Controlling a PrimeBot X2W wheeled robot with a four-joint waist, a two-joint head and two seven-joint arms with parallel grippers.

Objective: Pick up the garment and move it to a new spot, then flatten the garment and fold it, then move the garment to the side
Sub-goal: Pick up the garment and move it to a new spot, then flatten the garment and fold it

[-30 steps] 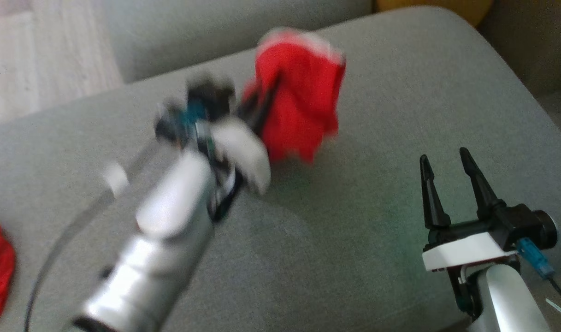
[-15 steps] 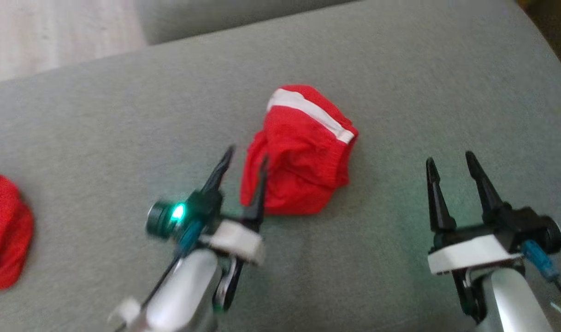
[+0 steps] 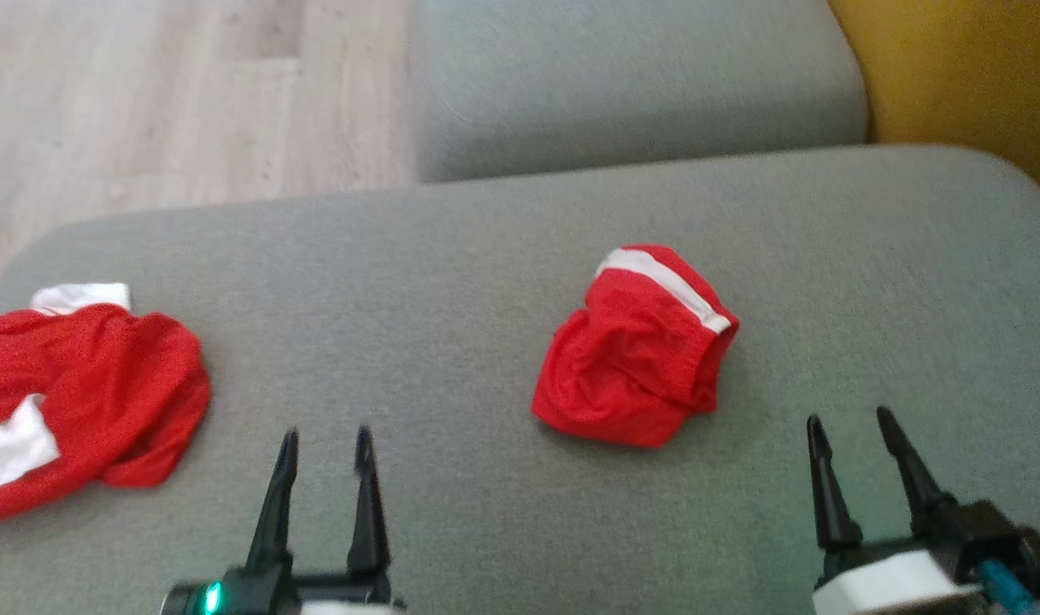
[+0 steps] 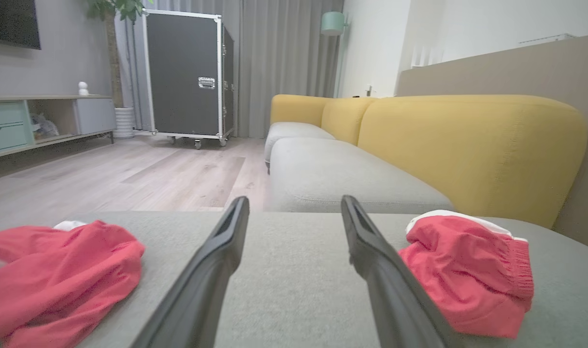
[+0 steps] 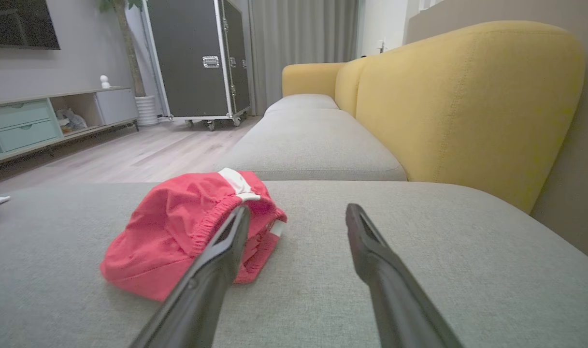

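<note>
At far left a second red garment [image 3: 84, 384] lies crumpled on the grey cushion [image 3: 451, 282]. My left gripper [image 3: 326, 431] is spread and empty; the garment [image 3: 635, 350] sits bunched right of centre, touching neither gripper, and my right gripper [image 3: 850, 416] is likewise spread and empty. Relocation appears done, while flattening, folding and moving aside remain. The garment's long axis runs roughly near-left to far-right, with the white waistband at the far end, toward the yellow backrest [image 3: 955, 77].

Garment [image 3: 635, 359]: red cloth, matt, crinkly, w/ smooth white band. Seat cushion [image 3: 451, 282]: grey woven fabric, matt, slightly rough. Floor [image 3: 143, 102]: pale wood grain, low sheen. Left gripper [image 3: 326, 432] fingers: dark plastic, matt, smooth.
</note>
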